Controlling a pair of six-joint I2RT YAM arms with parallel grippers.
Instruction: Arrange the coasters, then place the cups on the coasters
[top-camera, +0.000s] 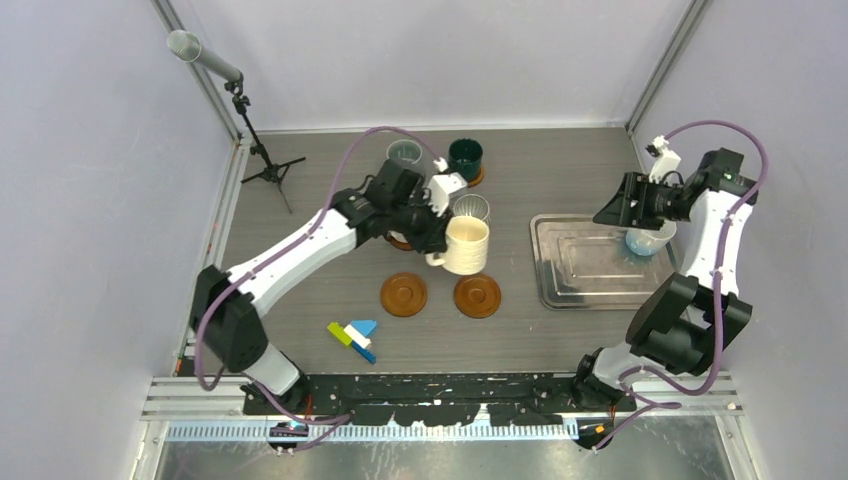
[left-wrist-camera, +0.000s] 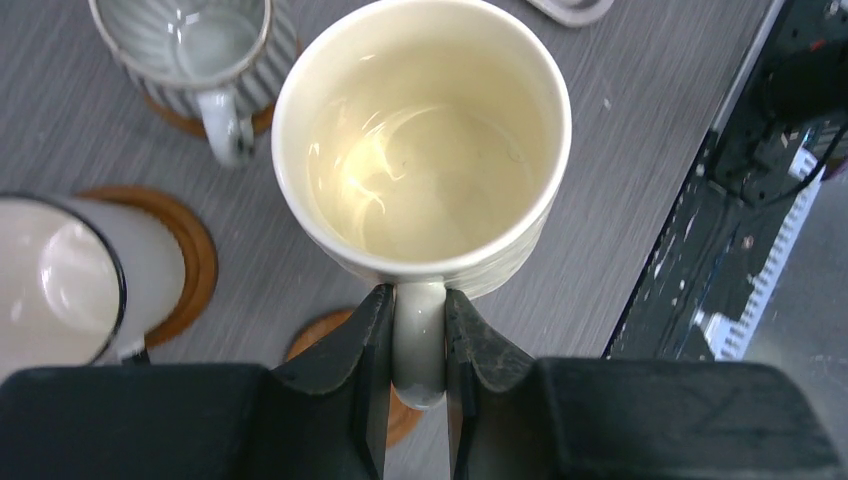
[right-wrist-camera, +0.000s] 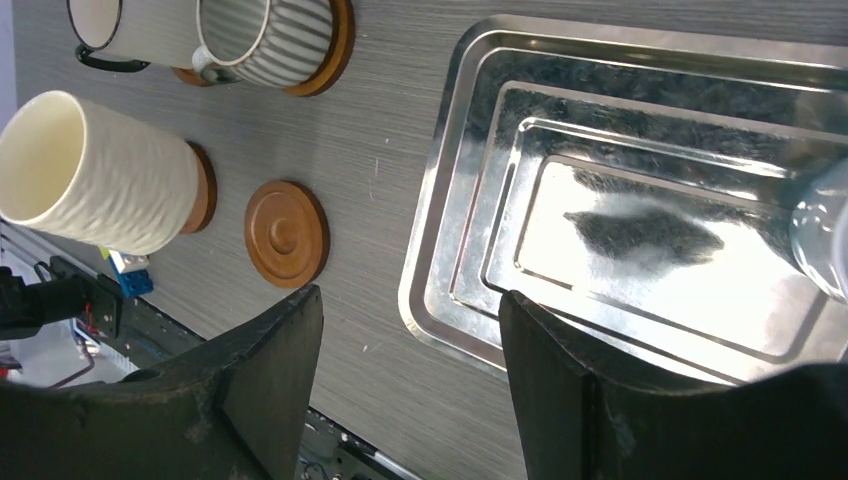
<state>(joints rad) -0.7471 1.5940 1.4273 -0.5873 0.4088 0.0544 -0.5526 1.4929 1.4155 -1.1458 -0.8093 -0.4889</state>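
Mug held by its handle, left arm.
My left jaws pinch the handle of the cream mug (left-wrist-camera: 420, 150), upright and raised off the surface near one bare coaster (top-camera: 404, 295) and a second coaster (top-camera: 477, 296). My right jaws stand spread and empty over the steel tray (right-wrist-camera: 470, 200); a pale blue mug (top-camera: 645, 240) stands at its right edge.

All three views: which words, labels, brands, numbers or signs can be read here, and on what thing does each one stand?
None can be read. The cream mug, the two bare coasters, the steel tray and the coloured blocks carry no writing; no other mark is sharp enough to read.
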